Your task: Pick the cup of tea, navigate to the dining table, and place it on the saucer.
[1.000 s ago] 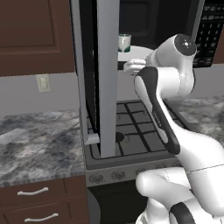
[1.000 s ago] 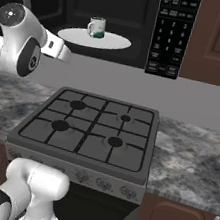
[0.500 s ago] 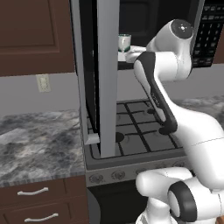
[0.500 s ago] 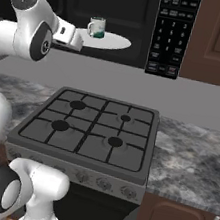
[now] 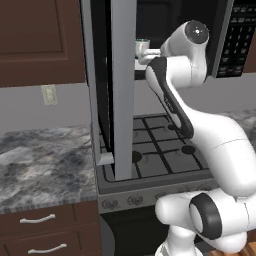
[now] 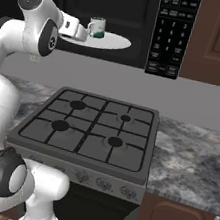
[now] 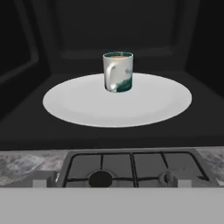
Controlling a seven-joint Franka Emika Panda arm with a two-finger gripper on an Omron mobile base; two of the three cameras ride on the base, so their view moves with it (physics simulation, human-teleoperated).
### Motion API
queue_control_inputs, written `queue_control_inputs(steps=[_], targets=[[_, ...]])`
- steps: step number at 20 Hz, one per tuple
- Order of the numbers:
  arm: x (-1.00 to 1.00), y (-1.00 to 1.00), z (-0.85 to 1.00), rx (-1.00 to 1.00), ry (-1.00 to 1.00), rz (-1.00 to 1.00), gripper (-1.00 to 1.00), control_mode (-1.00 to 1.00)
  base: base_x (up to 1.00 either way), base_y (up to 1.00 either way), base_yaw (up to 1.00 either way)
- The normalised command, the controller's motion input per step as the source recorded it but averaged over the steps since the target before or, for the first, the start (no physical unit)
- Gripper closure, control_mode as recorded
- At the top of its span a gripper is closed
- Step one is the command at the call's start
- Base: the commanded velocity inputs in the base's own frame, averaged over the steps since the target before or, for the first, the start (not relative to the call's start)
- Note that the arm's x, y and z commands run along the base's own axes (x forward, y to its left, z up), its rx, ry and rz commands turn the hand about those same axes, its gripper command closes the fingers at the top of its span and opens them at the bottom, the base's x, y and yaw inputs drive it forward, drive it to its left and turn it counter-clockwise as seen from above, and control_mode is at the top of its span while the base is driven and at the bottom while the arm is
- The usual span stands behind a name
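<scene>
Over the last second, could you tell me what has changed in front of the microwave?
The arm has swung up and in toward the open microwave, bringing the gripper nearer to the cup of tea. The jaws are open and hold nothing. The cup stays upright on the white turntable; the stove is unchanged.

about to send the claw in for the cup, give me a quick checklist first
1. Microwave door open: ok.
2. Cup upright on the white turntable, tea inside: ok.
3. Cup centred ahead of the hand, handle facing it: ok.
4. Claw open and empty: ok.
5. Claw apart from the cup, still well short of it: ok.
6. Room beside the handle for both fingers: cannot tell.
</scene>
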Motion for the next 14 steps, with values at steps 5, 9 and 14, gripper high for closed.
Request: queue_control_inputs(steps=[5, 9, 14], targets=[[0.54, -0.02, 0.21, -0.11, 0.06, 0.0, -1.0, -1.0, 0.0, 0.0, 0.0], [0.64, 0.0, -0.27, -0.1, 0.19, 0.0, -1.0, -1.0, 0.0, 0.0, 0.0], [0.58, 0.0, -0.38, 0.0, 0.03, 0.0, -1.0, -1.0, 0.0, 0.0, 0.0]])
